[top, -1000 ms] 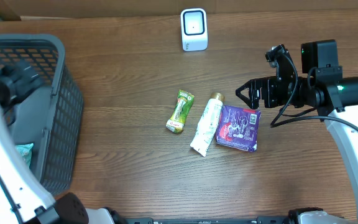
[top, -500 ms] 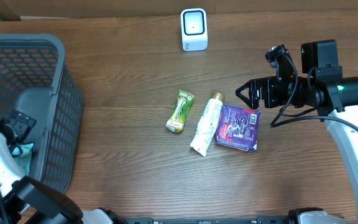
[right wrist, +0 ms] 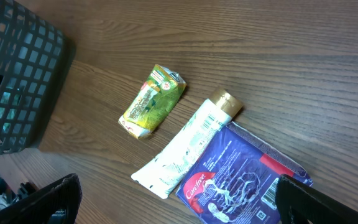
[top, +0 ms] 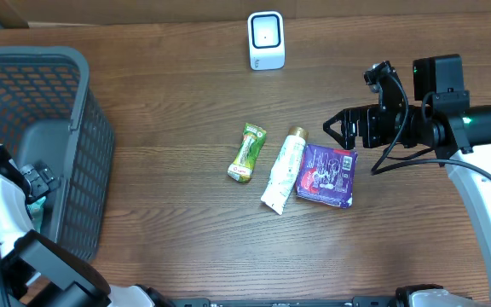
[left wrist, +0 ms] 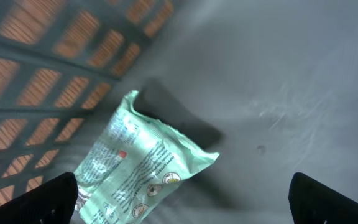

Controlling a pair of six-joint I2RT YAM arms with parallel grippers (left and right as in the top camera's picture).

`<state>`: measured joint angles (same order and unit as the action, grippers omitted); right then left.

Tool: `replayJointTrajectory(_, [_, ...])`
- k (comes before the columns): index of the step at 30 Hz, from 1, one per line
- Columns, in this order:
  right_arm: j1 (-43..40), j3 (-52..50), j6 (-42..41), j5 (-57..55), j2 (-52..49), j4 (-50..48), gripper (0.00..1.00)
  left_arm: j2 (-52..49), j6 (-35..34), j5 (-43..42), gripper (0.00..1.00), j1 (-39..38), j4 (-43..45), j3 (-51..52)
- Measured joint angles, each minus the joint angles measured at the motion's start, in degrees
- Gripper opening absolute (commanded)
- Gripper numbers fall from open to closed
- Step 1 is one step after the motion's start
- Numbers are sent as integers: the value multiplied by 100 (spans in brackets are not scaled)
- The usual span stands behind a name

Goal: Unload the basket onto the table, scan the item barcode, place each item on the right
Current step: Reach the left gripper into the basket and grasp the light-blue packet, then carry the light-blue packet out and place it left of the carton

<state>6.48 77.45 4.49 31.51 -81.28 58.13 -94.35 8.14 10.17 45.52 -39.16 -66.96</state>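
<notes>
Grey mesh basket point(top: 58, 64) on the wooden table point(top: 169, 94), at its left end. This is the landmark for all positions below.

Basket contents: 1 mint-green packet point(left wrist: 142, 165). It lies flat on the solid grey floor, up against the near-left mesh wall, printed side up. From overhead only a sliver of it shows.

Left gripper point(left wrist: 185, 202) is down inside the basket, above the floor. Jaws are spread wide and hold nothing. The packet sits under the jaw nearer the mesh wall; I cannot tell whether they touch.

Outside the basket, to its right on bare wood, 3 items in a loose row:
- green pouch point(top: 247, 152), nearest the basket
- white tube with gold cap point(top: 282, 170), next out
- purple packet point(top: 328, 175), farthest out, its edge touching or just beside the tube; barcode visible on its face in the right wrist view

White scanner point(top: 266, 40) stands upright, right of the basket at the table's far edge, well apart from the row.

Right gripper point(top: 335, 128) hangs in the air beyond the purple packet, on the side away from the basket. Jaws are released wide, with nothing between them.
</notes>
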Motion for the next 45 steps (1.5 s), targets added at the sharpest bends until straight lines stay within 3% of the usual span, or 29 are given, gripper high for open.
replayJointTrajectory(10, [0,0,-4,-2,0,-2,100,-726,415,483,100,146,-20,105])
replayJointTrajectory(22, [0,0,-2,-153,0,-2,100,-885,951,551,98,188,210,28])
replayJointTrajectory(25, [0,0,-2,-177,0,-2,100,-988,979,511,76,188,173,-59])
replayJointTrajectory(26, [0,0,0,-177,0,2,100,-1014,953,498,64,188,164,-74])
replayJointTrajectory(28, [0,0,-2,-181,0,2,100,-1071,935,461,24,184,149,-92])
replayJointTrajectory(30, [0,0,-2,-184,0,-2,100,-1113,949,555,4,184,164,-94])
replayJointTrajectory(39, [0,0,0,-192,0,-2,100,-1126,796,568,4,162,57,-168])
replayJointTrajectory(45, [0,0,-4,-195,0,-2,100,-1215,610,435,4,-232,-654,-503])
